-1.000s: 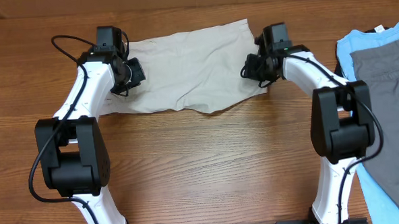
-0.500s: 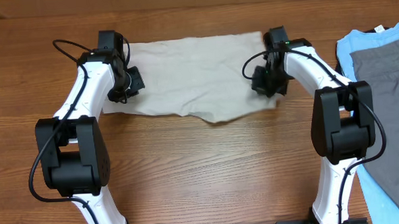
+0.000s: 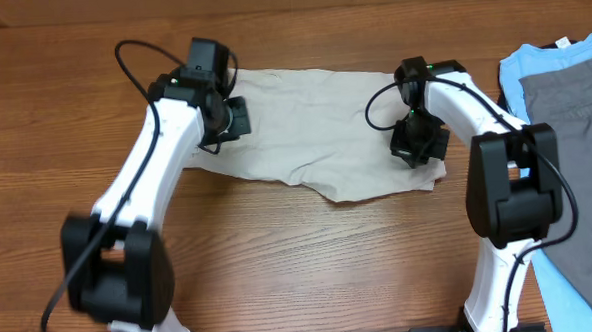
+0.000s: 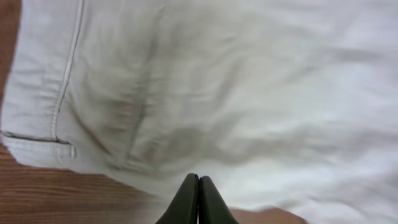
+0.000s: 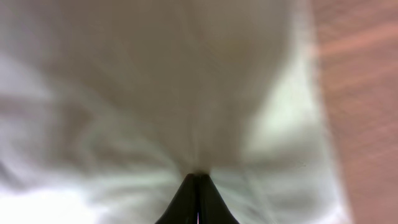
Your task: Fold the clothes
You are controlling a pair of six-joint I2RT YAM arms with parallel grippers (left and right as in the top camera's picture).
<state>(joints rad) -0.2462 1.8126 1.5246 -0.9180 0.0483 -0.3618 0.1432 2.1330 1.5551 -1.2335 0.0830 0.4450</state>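
The beige shorts [image 3: 314, 125] lie spread and wrinkled across the far middle of the wooden table, the right part pulled toward the front. My left gripper [image 3: 236, 119] is at their left part, shut, raised above the fabric and holding nothing; a stitched seam and hem of the shorts [image 4: 249, 93] show at upper left. My right gripper [image 3: 416, 146] is at their right end, shut on a pinch of the shorts [image 5: 155, 74], with wrinkles radiating from its tips [image 5: 198, 177].
A light blue T-shirt [image 3: 517, 76] with a grey garment [image 3: 574, 124] on top lies at the right edge. Bare wooden table [image 3: 280, 257] lies in front of the shorts, between the two arm bases.
Both grippers moved right and toward the front, only the right one dragging the shorts with it. The right end came forward most, and the left arm swung well to the right.
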